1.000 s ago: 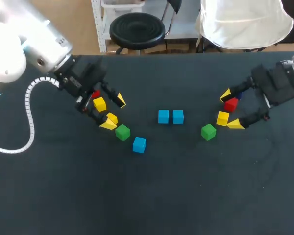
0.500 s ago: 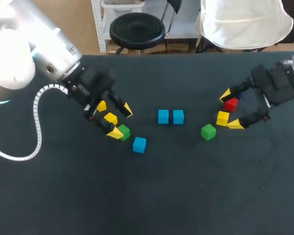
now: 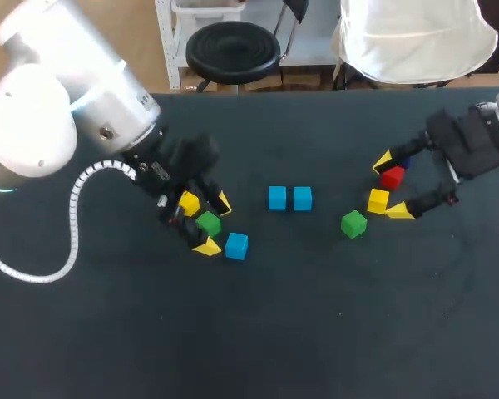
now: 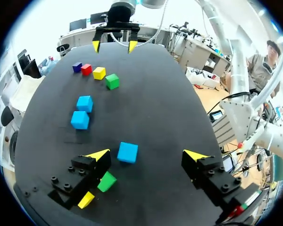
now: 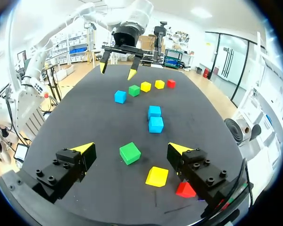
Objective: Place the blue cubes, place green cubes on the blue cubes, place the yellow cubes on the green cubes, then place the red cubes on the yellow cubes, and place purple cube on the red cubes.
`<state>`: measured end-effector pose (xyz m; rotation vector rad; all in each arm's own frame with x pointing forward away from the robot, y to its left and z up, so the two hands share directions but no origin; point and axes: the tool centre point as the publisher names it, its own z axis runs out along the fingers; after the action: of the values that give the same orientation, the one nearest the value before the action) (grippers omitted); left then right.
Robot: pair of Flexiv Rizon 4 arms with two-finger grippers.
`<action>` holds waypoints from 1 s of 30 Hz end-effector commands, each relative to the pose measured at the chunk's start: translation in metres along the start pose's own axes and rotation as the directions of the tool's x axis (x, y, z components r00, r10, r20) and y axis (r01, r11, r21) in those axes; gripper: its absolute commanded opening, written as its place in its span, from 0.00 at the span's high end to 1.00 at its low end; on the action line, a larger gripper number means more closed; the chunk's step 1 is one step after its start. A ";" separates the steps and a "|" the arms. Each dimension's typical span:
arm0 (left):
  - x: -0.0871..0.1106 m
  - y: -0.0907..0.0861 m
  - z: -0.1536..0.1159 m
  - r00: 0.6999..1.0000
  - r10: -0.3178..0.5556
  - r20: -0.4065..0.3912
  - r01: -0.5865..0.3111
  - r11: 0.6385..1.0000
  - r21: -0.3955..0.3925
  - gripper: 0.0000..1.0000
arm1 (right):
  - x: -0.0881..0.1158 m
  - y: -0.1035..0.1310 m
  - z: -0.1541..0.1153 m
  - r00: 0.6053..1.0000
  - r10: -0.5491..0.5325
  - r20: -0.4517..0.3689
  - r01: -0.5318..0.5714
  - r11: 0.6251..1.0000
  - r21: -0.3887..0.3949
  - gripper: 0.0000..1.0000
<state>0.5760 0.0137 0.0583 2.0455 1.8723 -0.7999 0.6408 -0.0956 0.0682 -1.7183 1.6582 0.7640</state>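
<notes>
One blue cube (image 3: 237,245) is seen left of the counter's (image 3: 316,332) middle, just beside a green cube (image 3: 208,223), over which the left pincer (image 3: 214,224) is held wide open, nothing gripped. Two blue cubes (image 3: 277,198) are set side by side at the middle. Near the right edge the right pincer (image 3: 391,186) is spread wide, empty, over a red cube (image 3: 392,177).

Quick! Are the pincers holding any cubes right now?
Left pincer: open, holding nothing.
Right pincer: open, holding nothing.
</notes>
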 end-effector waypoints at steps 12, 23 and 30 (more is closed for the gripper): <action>-0.002 0.006 0.015 0.999 0.044 -0.013 -0.043 0.997 0.063 0.00 | 0.001 0.000 0.000 1.000 -0.001 0.002 0.001 1.000 0.000 0.00; -0.005 0.005 0.018 0.999 0.045 -0.010 -0.045 0.997 0.060 0.00 | 0.001 0.000 0.000 1.000 -0.001 0.002 0.001 1.000 0.000 0.00; -0.021 0.003 0.036 0.993 0.097 -0.075 -0.092 0.994 0.058 0.00 | 0.001 0.000 0.000 1.000 -0.001 0.002 0.001 1.000 0.000 0.00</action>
<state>0.5677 -0.0154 0.0416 2.1972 1.7851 -0.7801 0.6409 -0.0955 0.0682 -1.7186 1.6581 0.7641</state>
